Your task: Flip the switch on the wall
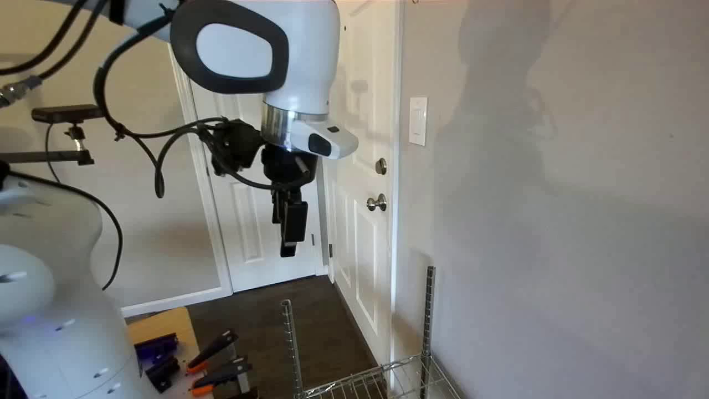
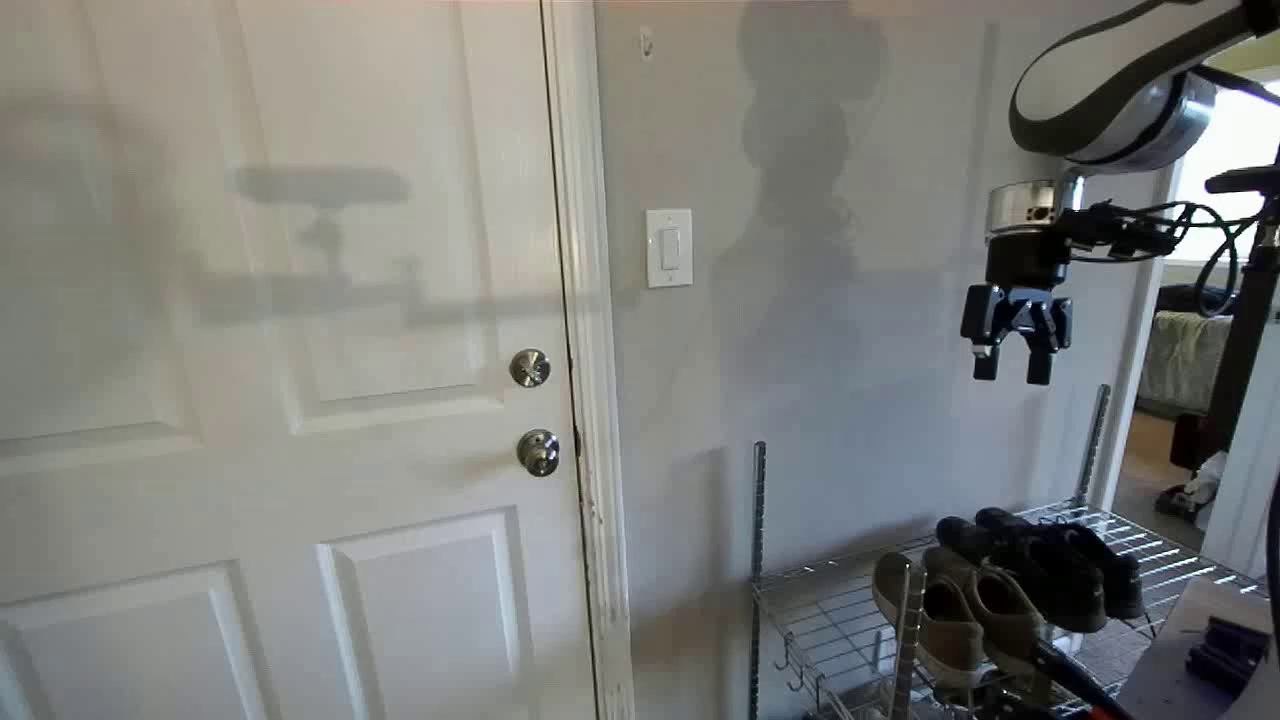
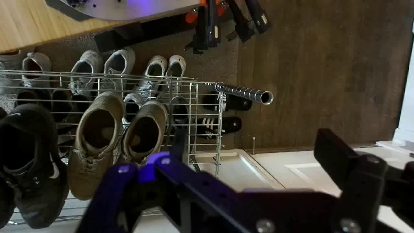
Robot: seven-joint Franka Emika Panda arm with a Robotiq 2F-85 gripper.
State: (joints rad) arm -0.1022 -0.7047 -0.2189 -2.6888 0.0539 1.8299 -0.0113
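Note:
The switch is a small white upright plate with a single rocker. It shows in both exterior views, fixed on the light-grey wall just beside the door frame. My gripper hangs pointing down, apart from the wall and lower than the switch. In an exterior view the gripper is well to the right of the switch, its fingers parted with nothing between them. In the wrist view the fingers are also wide apart and empty. The switch does not show in the wrist view.
A white panelled door with a round metal knob stands beside the switch. A wire rack with upright posts stands below against the wall, bearing several shoes. Clamps sit at the robot's base table.

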